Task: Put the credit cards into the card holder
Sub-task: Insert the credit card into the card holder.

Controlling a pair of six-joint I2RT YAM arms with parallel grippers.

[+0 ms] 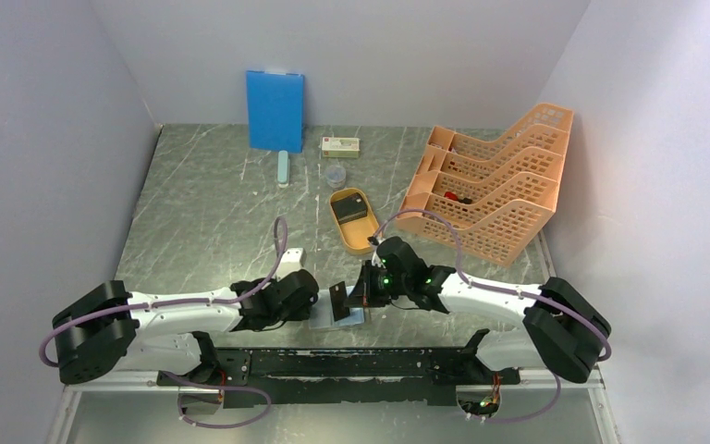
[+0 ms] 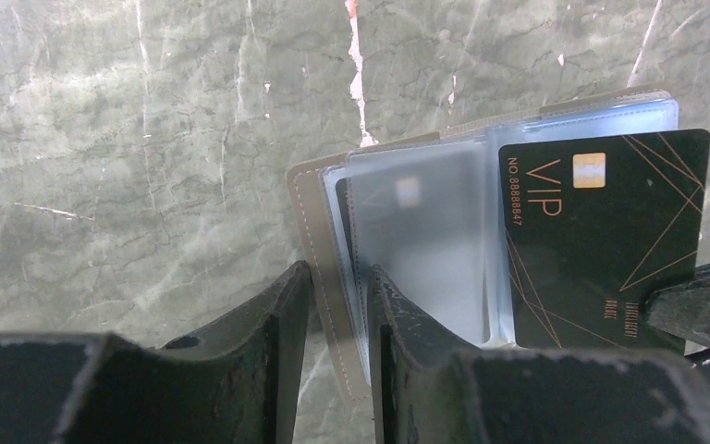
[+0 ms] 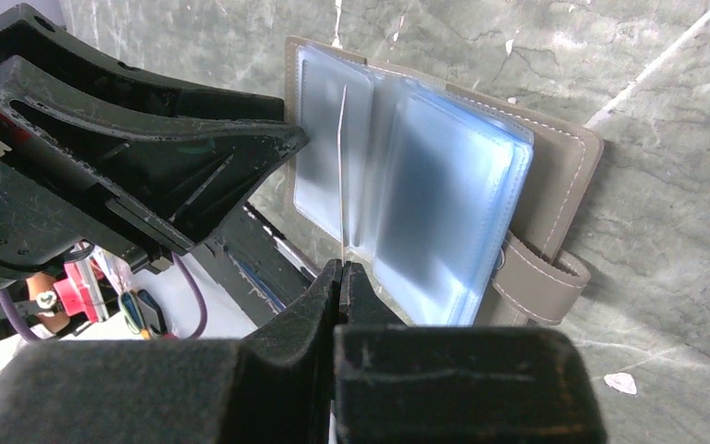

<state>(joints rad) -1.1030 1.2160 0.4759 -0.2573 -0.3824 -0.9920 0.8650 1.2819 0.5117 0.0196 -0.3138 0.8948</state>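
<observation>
The taupe-grey card holder (image 1: 340,317) lies open on the table between the two arms, its pale bluish sleeves fanned out (image 3: 444,203). My left gripper (image 2: 337,277) is partly open around the holder's left cover and a few sleeves (image 2: 425,240); it shows in the top view (image 1: 312,303). My right gripper (image 3: 340,270) is shut on a black VIP credit card (image 2: 601,240), held on edge with its far end among the sleeves (image 3: 342,166); the gripper shows in the top view (image 1: 359,294). A dark stack of cards (image 1: 351,207) lies in the orange oval tray.
The orange oval tray (image 1: 362,242) sits just beyond the grippers. An orange file rack (image 1: 495,185) stands at the right. A blue board (image 1: 275,109) leans on the back wall, with a white-and-green box (image 1: 340,145), a small clear cup (image 1: 334,175) and a pale blue bar (image 1: 283,168) nearby.
</observation>
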